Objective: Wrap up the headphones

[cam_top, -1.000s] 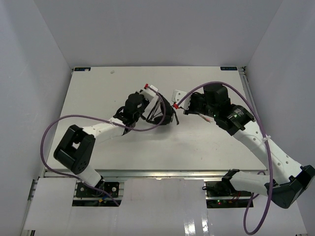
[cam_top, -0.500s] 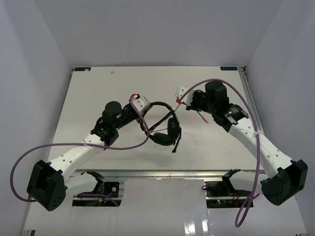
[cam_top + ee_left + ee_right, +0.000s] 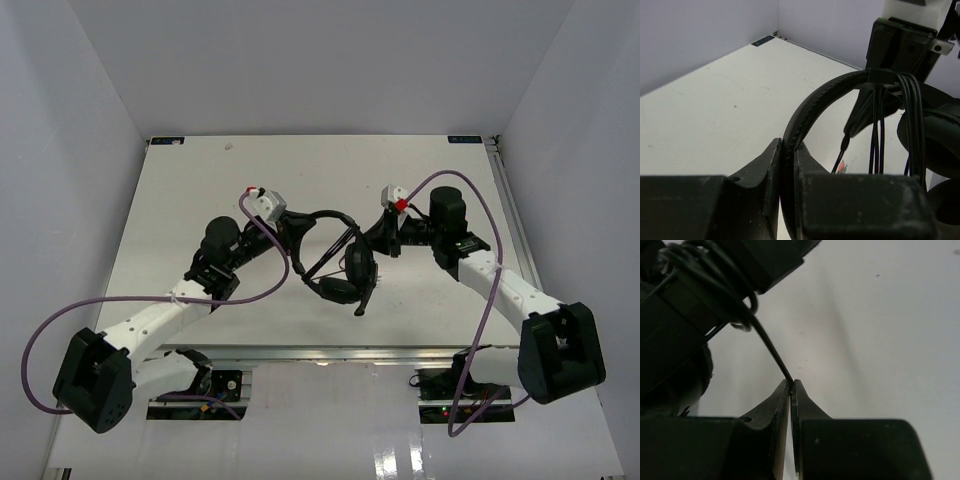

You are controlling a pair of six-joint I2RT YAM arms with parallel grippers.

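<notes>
In the left wrist view the black padded over-ear headphones (image 3: pixel 812 105) are cut off at the right edge (earcups only partly seen), and the headband's lower end vanishes between the fingers of the left gripper (image 3: pixel 787 146). Upper left of the right wrist view, the same headphones are a blurred dark mass.
</notes>
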